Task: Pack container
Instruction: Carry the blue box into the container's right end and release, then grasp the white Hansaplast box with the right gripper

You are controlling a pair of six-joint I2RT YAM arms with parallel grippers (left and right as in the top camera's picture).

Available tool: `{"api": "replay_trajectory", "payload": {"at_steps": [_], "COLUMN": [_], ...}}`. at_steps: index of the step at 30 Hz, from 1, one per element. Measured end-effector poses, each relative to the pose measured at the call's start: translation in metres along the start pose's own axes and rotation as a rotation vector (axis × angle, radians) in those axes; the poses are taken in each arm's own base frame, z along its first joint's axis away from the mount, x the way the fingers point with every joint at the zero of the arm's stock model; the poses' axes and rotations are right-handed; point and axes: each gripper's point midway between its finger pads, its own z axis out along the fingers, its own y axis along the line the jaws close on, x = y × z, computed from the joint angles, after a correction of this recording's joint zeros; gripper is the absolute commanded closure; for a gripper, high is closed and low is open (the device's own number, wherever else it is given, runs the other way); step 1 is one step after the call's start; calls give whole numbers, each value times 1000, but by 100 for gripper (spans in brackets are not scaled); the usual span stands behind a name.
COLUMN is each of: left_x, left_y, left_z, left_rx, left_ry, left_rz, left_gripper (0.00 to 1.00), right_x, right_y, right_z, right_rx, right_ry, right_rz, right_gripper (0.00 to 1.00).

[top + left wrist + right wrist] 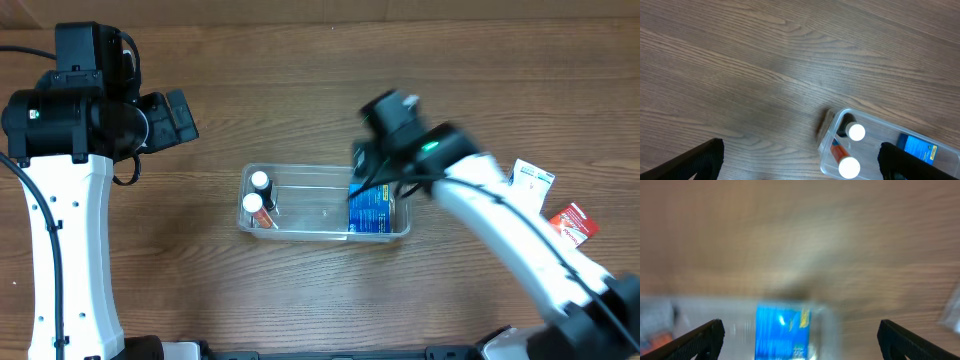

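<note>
Sitting inside container (320,212): bottles (252,203), blue packet (368,208)

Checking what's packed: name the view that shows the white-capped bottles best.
Left wrist: both white-capped bottles sharp, unobstructed in the container. Overhead shows them small; right wrist only a blur at its left edge.

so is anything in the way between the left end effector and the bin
Nothing visible. Only bare table lies between the open left end effector and the bin, whose near end holds two bottles.
</note>
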Motion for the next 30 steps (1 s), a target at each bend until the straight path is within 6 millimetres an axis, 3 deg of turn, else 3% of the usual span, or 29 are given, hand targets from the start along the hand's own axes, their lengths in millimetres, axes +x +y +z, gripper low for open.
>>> {"api": "replay_trajectory", "payload": {"at_steps": [3, 5, 7, 9, 13, 16, 21, 30], "left_x": [0, 0, 0, 0, 0, 0, 0, 0], "left_y": [0, 0, 0, 0, 0, 0, -1, -1], "left_z": [0, 0, 0, 0, 0, 0, 0, 0], "left_rx": [0, 0, 0, 0, 0, 1, 3, 4], "left_ry": [1, 1, 1, 1, 1, 1, 2, 0], "left_rz": [0, 0, 0, 0, 0, 0, 0, 0], "left_gripper": [0, 0, 0, 0, 0, 0, 0, 0], "right_x": [-58, -78, -80, -70, -46, -29, -1, 41], "right_y": [-70, -123, -174, -224, -275, -289, -286, -283], "right_z": [-39, -52, -55, -49, -22, 9, 65, 115], "right_rx": [61, 115, 164, 200, 225, 227, 207, 202], "right_ry": [-133, -186, -188, -140, -17, 99, 290, 425], "right_rz": [200, 329, 443, 554, 658, 660, 634, 626], "right_gripper": [0, 0, 0, 0, 0, 0, 0, 0]}}
